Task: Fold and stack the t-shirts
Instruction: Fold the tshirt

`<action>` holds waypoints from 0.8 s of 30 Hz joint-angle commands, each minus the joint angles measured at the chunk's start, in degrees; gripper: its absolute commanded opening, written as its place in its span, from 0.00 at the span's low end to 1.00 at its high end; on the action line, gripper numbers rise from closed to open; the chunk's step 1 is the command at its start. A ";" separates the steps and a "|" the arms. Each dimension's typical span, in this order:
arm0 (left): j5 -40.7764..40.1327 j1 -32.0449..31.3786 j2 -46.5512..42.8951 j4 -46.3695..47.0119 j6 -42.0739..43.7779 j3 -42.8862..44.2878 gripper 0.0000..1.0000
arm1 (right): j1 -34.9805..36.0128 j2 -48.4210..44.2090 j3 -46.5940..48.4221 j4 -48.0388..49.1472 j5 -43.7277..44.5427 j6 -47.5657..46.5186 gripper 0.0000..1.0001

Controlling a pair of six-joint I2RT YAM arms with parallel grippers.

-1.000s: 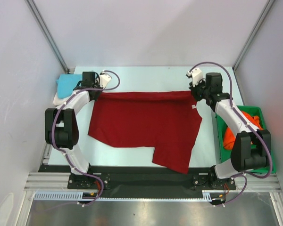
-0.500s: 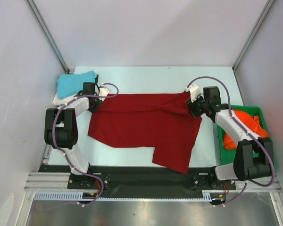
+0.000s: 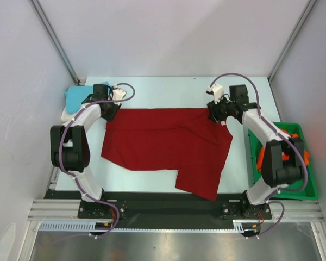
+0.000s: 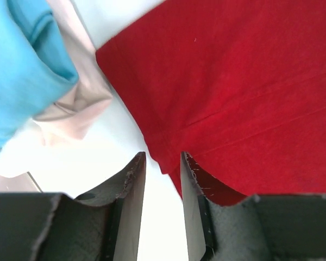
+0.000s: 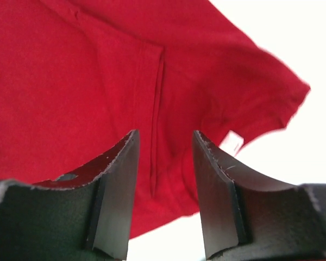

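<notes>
— Where does the left gripper (image 3: 107, 107) sit, seen from above?
— At the far left corner of the dark red t-shirt (image 3: 168, 141), which lies spread on the table (image 3: 168, 87). The right gripper (image 3: 214, 113) is at the far right corner, by the sleeve. From up there I cannot tell how either pair of jaws stands.
— And the other shirts?
— The turquoise t-shirt (image 3: 73, 98) lies on the cream t-shirt (image 3: 67, 114) at the far left. The orange t-shirt (image 3: 259, 157) is in the green tray (image 3: 309, 187) on the right.
— What about the left wrist camera?
— The left gripper (image 4: 162, 157) has its jaws parted, with nothing pinched and pale table showing between them. The red shirt's (image 4: 233, 81) corner lies just past the tips. The turquoise shirt (image 4: 22, 65) and the cream shirt (image 4: 76, 103) are just beside it.
— And the right wrist camera?
— The right gripper (image 5: 164, 141) also has its jaws apart and grasps nothing. Red cloth (image 5: 70, 81) lies beneath, a seam runs between the tips, and a white label (image 5: 232, 142) is near the right finger.
</notes>
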 commanded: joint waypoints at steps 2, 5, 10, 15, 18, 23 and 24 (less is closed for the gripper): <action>3.21 -0.96 -0.06 -3.82 -2.90 3.98 0.37 | 0.63 8.35 7.74 -2.03 -4.95 -2.55 0.48; 2.95 -1.84 0.90 -4.35 -2.99 5.82 0.38 | 0.81 11.62 10.38 -1.51 -5.13 -2.91 0.48; 3.47 -3.42 5.03 -5.58 -3.69 10.48 0.33 | 1.51 17.86 14.60 -1.68 -5.30 -2.99 0.48; 6.46 -3.69 8.37 -7.25 -3.96 12.86 0.14 | 2.12 20.06 18.11 -2.47 -5.83 -2.99 0.48; 7.25 -3.78 8.91 -8.83 -3.96 13.04 0.00 | 2.21 20.59 18.03 -3.26 -6.71 -3.34 0.48; 7.87 -3.78 8.20 -8.57 -4.22 11.55 0.00 | 2.83 21.11 16.80 -5.11 -8.03 -4.75 0.48; 7.87 -3.69 8.38 -8.57 -4.40 11.46 0.01 | 2.92 21.29 16.63 -5.11 -7.94 -4.75 0.48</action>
